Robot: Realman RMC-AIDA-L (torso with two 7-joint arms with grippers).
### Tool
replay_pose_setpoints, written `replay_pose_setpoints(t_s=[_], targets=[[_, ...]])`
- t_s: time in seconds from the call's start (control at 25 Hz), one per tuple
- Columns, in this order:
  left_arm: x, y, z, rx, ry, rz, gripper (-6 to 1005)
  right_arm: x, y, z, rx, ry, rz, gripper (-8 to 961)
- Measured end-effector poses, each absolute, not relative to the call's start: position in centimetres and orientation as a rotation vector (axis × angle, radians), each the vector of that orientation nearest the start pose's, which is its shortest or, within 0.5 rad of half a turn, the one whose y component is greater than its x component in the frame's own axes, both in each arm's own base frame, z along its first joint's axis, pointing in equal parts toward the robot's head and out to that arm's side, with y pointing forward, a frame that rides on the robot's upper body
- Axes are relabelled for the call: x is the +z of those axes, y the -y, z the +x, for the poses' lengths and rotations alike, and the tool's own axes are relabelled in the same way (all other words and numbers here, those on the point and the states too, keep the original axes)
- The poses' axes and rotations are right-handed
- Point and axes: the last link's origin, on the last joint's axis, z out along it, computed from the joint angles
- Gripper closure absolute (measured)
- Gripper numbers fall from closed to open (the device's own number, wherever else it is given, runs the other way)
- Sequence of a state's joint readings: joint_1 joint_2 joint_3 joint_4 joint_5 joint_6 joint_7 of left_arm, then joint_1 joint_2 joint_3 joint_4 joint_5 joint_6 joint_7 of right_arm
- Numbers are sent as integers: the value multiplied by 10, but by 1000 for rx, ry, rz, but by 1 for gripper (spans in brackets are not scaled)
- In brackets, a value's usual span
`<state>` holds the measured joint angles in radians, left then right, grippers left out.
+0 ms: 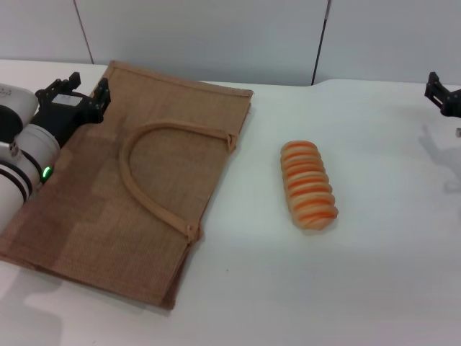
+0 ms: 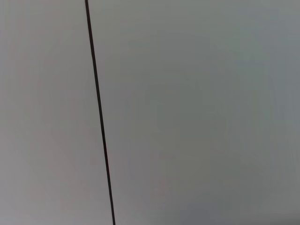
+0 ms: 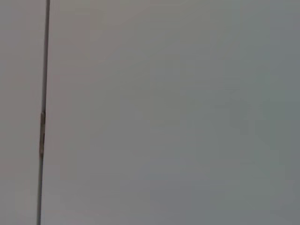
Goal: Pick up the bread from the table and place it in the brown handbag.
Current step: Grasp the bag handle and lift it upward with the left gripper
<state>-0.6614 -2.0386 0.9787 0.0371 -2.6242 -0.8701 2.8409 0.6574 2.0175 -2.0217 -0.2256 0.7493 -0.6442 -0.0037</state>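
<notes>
The bread point(image 1: 308, 185), an oblong ridged loaf with orange and pale tan stripes, lies on the white table point(image 1: 374, 281) right of centre. The brown handbag point(image 1: 122, 194), a woven jute tote, lies flat on the table to the left of the bread, its arched handle point(image 1: 148, 176) on top. My left gripper point(image 1: 85, 85) is open and empty, raised over the bag's far left corner. My right gripper point(image 1: 441, 94) sits at the far right edge, well away from the bread and partly cut off. Both wrist views show only a grey wall.
A grey panelled wall point(image 1: 216, 36) stands behind the table's far edge. A dark seam runs down the wall in the left wrist view point(image 2: 99, 117) and in the right wrist view point(image 3: 43, 117). Bare tabletop lies between the bag and the bread.
</notes>
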Motion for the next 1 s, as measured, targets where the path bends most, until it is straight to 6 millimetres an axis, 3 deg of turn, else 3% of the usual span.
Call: replay_pose_setpoints(t_s=[1.0], targets=[[0, -402, -322, -500, 594, -1747, 491, -7, -423, 310, 376, -632, -1683, 61]])
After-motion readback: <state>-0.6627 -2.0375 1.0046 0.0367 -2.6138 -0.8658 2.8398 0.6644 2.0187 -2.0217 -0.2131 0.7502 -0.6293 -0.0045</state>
